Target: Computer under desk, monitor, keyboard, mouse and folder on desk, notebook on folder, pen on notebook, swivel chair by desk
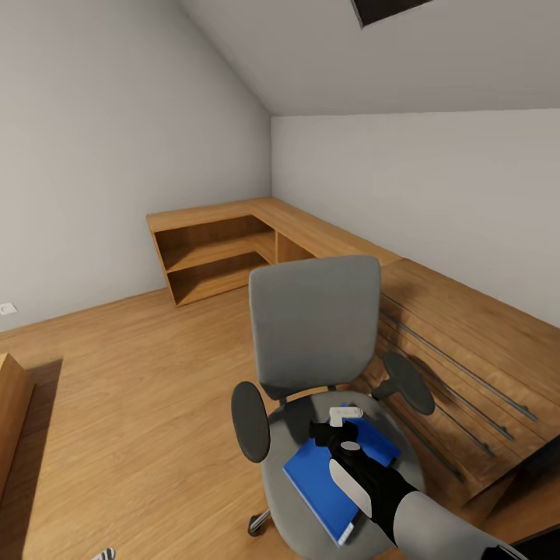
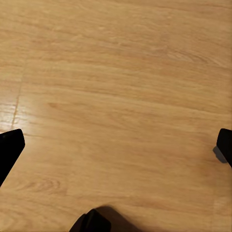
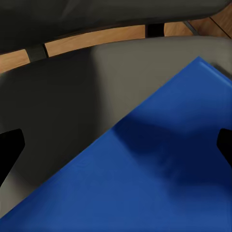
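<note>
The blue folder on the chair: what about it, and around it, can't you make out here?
- Head view: the folder has its middle covered by the right arm; whether the right gripper touches it is unclear.
- Right wrist view: the folder is cut off by the frame edges.
- Head view: the swivel chair has its base mostly hidden beneath the seat.

Counted: one swivel chair [image 1: 315,327] with two armrests; one blue folder [image 1: 315,482] on its seat. One L-shaped wood cabinet [image 1: 327,233] with two open shelf bays. One skylight [image 1: 385,9]. One wall socket [image 1: 8,308].
</note>
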{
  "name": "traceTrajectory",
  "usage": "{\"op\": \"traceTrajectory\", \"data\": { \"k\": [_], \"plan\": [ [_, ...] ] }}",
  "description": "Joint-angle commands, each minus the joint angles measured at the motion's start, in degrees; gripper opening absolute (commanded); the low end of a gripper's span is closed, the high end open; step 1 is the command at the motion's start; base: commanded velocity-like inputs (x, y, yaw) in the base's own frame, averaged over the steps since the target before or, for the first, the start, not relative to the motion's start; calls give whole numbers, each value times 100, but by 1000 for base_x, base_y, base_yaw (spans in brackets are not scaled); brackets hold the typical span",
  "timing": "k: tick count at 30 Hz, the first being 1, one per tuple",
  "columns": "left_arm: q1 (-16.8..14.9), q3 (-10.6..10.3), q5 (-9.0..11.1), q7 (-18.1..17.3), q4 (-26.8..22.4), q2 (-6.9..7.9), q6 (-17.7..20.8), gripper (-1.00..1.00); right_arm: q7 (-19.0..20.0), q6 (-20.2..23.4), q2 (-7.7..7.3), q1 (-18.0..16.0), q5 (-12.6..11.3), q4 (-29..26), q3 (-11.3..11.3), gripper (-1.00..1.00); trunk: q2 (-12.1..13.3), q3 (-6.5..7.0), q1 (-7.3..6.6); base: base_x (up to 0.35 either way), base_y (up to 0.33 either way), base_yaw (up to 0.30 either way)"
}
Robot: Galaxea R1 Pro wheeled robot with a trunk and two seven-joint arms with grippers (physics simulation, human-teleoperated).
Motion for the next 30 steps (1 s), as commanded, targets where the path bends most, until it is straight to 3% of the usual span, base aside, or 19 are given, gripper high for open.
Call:
{"op": "traceTrajectory", "data": {
  "k": [1,12,30],
  "plan": [
    [-2,-40,60,45,-9,9,-32,100,-50,24,-5,-7,-21,-10,40,100,-3,-5,0,0,0,0],
    [-2,-40,61,45,-8,9,-32,100,-50,24,-5,-7,-19,-10,40,100,-444,-202,242,0,0,0],
    [-1,-40,61,45,-8,11,-32,100,-50,24,-5,-7,-16,-10,40,100,-444,-202,242,0,0,0]
  ]
}}
